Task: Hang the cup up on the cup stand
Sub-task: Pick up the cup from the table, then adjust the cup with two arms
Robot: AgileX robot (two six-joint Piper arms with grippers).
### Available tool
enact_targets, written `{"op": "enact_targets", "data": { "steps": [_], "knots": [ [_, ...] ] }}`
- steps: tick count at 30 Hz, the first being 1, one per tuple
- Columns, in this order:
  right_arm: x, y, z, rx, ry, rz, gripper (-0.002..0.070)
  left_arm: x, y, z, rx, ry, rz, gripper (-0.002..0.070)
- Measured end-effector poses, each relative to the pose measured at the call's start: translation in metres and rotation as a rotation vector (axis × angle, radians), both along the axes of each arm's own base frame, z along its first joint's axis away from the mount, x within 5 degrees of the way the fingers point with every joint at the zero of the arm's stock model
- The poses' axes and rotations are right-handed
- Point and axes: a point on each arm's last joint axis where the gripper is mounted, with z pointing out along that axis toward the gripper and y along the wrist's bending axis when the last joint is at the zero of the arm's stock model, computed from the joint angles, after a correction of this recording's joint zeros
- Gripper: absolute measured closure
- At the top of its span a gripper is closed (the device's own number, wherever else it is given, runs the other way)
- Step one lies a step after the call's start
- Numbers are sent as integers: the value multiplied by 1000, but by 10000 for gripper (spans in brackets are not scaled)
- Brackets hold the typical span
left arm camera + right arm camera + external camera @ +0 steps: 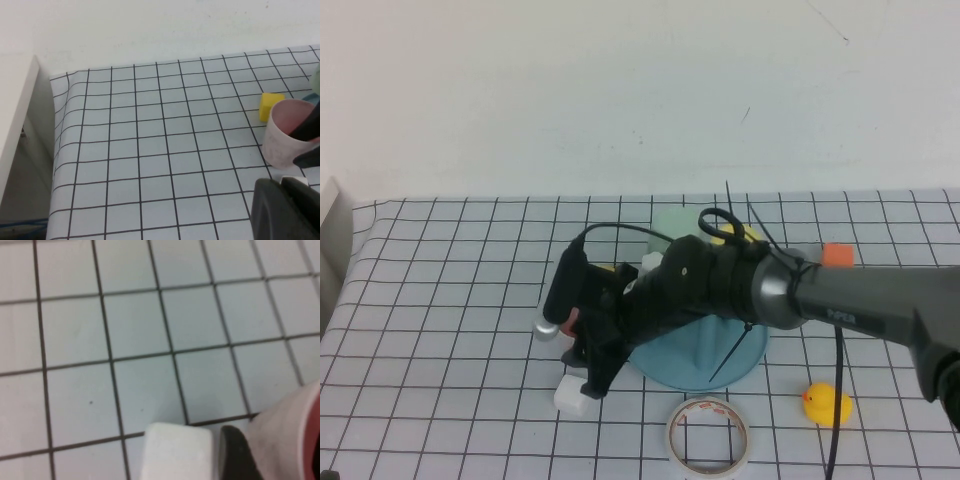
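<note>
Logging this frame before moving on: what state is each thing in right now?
the cup: upright, mouth up, not yet on the stand.
the cup stand: standing on the table, partly hidden under the right arm.
mint-green cup: up on the cup stand.
tape roll: lying flat.
rubber duck: upright.
right hand: at the cup's rim, grip unclear.
left hand: shut and empty.

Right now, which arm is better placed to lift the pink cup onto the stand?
The right arm. Its tool is already at the pink cup, one finger inside the rim, beside the cup stand. The left tool is farther away.
</note>
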Motion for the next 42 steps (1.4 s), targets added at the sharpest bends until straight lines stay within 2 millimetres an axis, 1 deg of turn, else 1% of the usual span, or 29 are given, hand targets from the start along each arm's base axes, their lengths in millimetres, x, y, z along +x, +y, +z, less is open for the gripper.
{"op": "enact_targets", "data": {
  "steps": [2, 4, 6, 9, 10, 12, 17, 19, 21, 22, 25, 29, 31, 34, 36, 38, 40, 42],
  "knots": [
    [-1, 0, -5, -8, 14, 4, 365, 0, 0, 0, 0, 0, 0, 676],
    [-1, 0, -6, -10, 20, 8, 394, 0, 0, 0, 0, 0, 0, 676],
    [-1, 0, -6, -9, 22, 8, 457, 0, 0, 0, 0, 0, 0, 676],
    [-2, 0, -6, -10, 27, 10, 597, 0, 0, 0, 0, 0, 0, 676],
    [-2, 0, -6, -9, 26, 10, 619, 0, 0, 0, 0, 0, 0, 676],
    [-1, 0, -5, -8, 22, 11, 635, 0, 0, 0, -2, 0, 1, 676],
    [-2, 1, -3, -5, 21, 14, 640, 0, 0, 0, -2, 0, 1, 676],
    [-3, 1, 5, 11, 30, 13, 642, 0, 0, -1, 6, 2, 1, 676],
    [-4, 2, 20, 37, 21, 11, 642, 0, 0, -2, 14, 13, -2, 676],
    [-5, 1, 31, 53, 6, 9, 642, 0, 0, -2, 16, 15, -2, 676],
    [-10, -2, 80, 120, -62, 14, 642, -1, 0, -2, 20, 16, -2, 676],
    [-23, -12, 147, 210, -155, 35, 642, 0, 1, 0, 23, -11, 5, 676],
    [-33, -19, 176, 253, -186, 42, 642, 1, 2, 2, 21, -34, 11, 676],
    [-51, -34, 210, 308, -216, 38, 642, 2, 2, 6, 34, -75, 15, 676],
    [-65, -47, 228, 327, -246, 44, 642, 3, 3, 8, 71, -104, 12, 676],
    [-80, -60, 234, 330, -254, 50, 642, 4, 4, 10, 111, -133, 7, 676],
    [-92, -70, 233, 333, -245, 44, 642, 4, 4, 11, 149, -155, 0, 676],
    [-105, -83, 226, 339, -236, 22, 642, 4, 4, 12, 181, -166, -8, 676]
  ]
}}
